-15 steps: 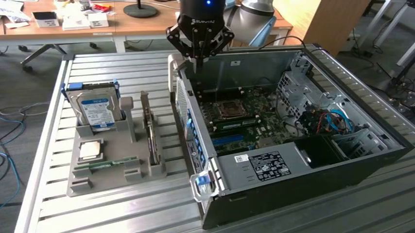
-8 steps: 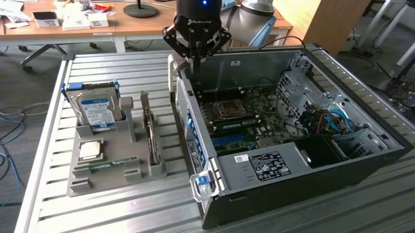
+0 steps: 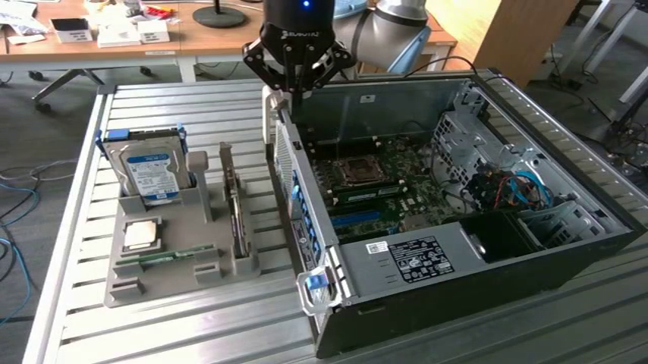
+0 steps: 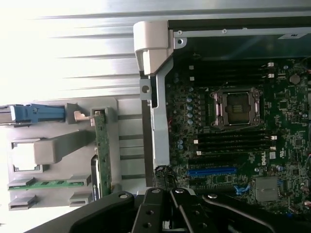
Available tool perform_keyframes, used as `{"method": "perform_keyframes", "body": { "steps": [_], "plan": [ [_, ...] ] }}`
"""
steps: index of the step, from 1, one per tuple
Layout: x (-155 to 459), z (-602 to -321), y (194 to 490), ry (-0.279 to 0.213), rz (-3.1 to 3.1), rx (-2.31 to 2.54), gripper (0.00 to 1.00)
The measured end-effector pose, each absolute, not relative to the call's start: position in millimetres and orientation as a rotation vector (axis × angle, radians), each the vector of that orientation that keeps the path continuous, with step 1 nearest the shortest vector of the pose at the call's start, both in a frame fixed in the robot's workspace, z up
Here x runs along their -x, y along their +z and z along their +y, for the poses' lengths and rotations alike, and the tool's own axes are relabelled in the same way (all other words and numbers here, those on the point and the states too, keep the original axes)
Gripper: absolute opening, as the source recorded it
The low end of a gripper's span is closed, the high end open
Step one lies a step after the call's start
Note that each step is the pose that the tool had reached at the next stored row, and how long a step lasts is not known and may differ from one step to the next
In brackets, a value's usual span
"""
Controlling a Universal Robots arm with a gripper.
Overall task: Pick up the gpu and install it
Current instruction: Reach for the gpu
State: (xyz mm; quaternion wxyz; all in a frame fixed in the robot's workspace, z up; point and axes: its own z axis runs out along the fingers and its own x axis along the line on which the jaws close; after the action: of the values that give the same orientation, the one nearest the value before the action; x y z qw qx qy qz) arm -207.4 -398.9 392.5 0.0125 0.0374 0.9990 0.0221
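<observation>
Ext. view's left first: gray tray (image 3: pixel 162 282) sits on the slatted table (image 3: pixel 202 106), w/ the blue-label HDD (image 3: pixel 152 171) upright at its far end. A CPU chip (image 3: pixel 142 233) lies flat in front, and a green RAM stick (image 3: pixel 167 256) lies just beside it. Next over, the gpu (image 3: pixel 236 205) stands on edge in its tray slot, untouched, near the PC case (image 3: pixel 456 315). Then the gripper (image 3: pixel 290 95): fingers pressed together, hovering over the case's rear wall, well apart from the gpu. Further right the case lies open, showing the mobo (image 3: pixel 400 193) w/ bare CPU socket (image 3: pixel 357 171), blue slot (image 3: pixel 357 221) and PSU (image 3: pixel 420 258). Wrist view agrees: gpu (image 4: pixel 102 150) is edge-on in the tray.
</observation>
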Motion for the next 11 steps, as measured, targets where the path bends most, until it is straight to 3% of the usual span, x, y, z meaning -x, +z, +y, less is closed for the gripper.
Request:
{"method": "perform_keyframes", "body": {
  "steps": [11],
  "plan": [
    [217.0,-398.8,392.5,0.069,3.114,-0.117,0.11]
  ]
}}
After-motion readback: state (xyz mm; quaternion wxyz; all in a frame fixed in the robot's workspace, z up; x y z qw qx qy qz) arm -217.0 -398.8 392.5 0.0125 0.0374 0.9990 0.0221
